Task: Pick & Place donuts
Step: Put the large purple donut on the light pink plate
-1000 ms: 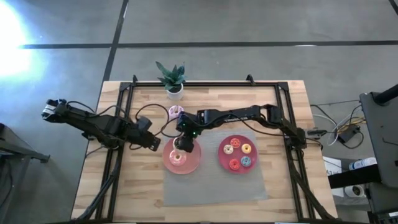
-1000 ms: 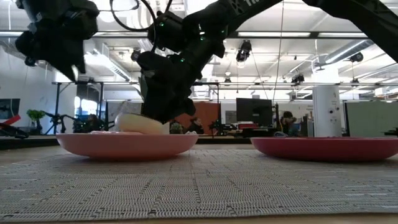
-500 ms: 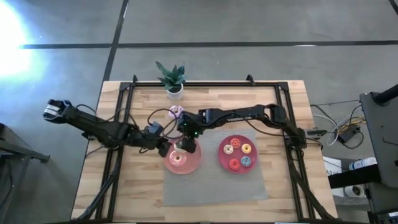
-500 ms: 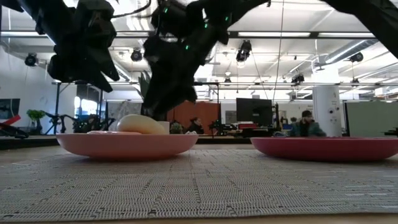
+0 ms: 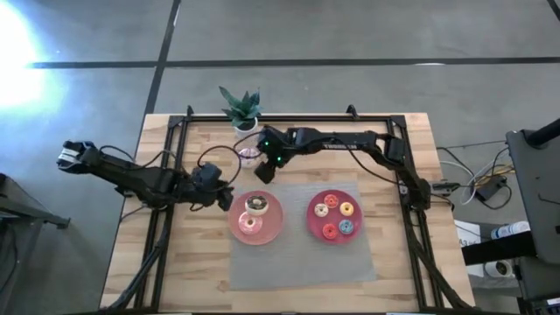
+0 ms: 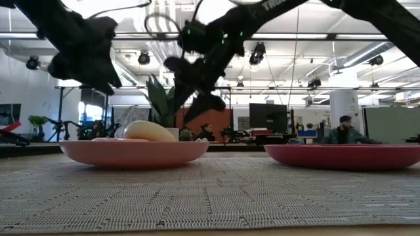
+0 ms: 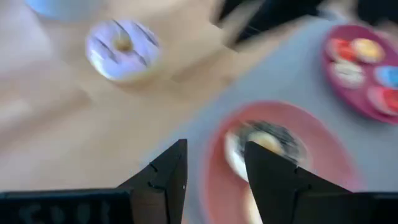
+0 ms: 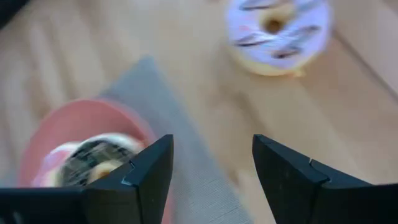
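The left pink plate [image 5: 268,229] carries two donuts: a dark-sprinkled white one [image 5: 255,206] and a pink one [image 5: 248,225]. Several tiny donuts [image 5: 334,216] lie on the right pink plate [image 5: 354,229]. A pale lilac donut with dark stripes [image 5: 248,156] lies flat on the bare wood near the plant pot; it shows too in the right wrist view [image 8: 278,31]. My right gripper [image 5: 262,173] hangs open in the air between that donut and the left plate. My left gripper [image 5: 226,199] hovers open just left of the left plate, holding nothing.
A potted plant [image 5: 242,112] stands at the far edge, close behind the lilac donut. A grey mat [image 5: 297,262] lies under both plates. Black frame rails [image 5: 166,210] run along the table's left, right and far sides. Bare mat shows in front of the plates.
My right gripper has risen from the sprinkled donut on the left plate and moved toward the far edge, nearer the lilac donut; the sprinkled donut stays on the plate. My left gripper has shifted right, closer to the left plate.
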Controlling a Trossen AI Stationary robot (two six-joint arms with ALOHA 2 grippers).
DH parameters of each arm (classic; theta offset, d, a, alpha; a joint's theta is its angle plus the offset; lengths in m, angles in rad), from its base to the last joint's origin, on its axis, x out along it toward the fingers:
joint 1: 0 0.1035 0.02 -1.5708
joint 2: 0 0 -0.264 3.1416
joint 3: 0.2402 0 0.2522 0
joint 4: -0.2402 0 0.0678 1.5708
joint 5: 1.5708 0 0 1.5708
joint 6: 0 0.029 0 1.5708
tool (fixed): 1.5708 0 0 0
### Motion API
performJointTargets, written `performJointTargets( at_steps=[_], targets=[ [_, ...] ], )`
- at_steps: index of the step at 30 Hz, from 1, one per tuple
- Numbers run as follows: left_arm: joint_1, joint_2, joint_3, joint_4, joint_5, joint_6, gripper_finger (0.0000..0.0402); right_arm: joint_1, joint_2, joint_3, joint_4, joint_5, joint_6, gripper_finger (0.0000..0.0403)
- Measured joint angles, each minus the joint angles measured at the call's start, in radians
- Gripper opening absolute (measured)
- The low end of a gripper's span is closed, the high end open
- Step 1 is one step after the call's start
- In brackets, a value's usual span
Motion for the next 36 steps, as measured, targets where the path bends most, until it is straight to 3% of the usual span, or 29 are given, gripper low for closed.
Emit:
performJointTargets(
  at_steps=[3,6,10,16,21,26,36],
  targets=[
    [0.063,0.015,-0.014,0.017,-0.031,0.121,0.0133,0.009,-0.04,0.001,-0.017,-0.004,-0.056,0.021],
    [0.161,0.031,-0.014,0.044,0.062,0.296,0.0133,0.015,-0.094,0.002,-0.082,0.051,-0.113,0.021],
    [0.271,0.068,-0.014,0.105,0.198,0.634,0.0133,0.017,-0.181,0.001,-0.212,0.165,-0.209,0.021],
    [0.364,0.164,0.002,0.188,0.215,1.087,0.0133,0.02,-0.338,-0.041,-0.309,0.263,-0.211,0.021],
    [0.478,0.307,0.032,0.191,0.316,1.219,0.0133,0.021,-0.484,-0.135,-0.292,0.343,-0.117,0.021],
    [0.564,0.445,0.105,0.195,0.311,1.28,0.0133,0.022,-0.593,-0.258,-0.273,0.403,-0.023,0.021],
    [0.583,0.601,0.199,0.197,0.309,1.45,0.0133,0.05,-0.715,-0.494,-0.182,0.428,0.131,0.021]
  ],
)
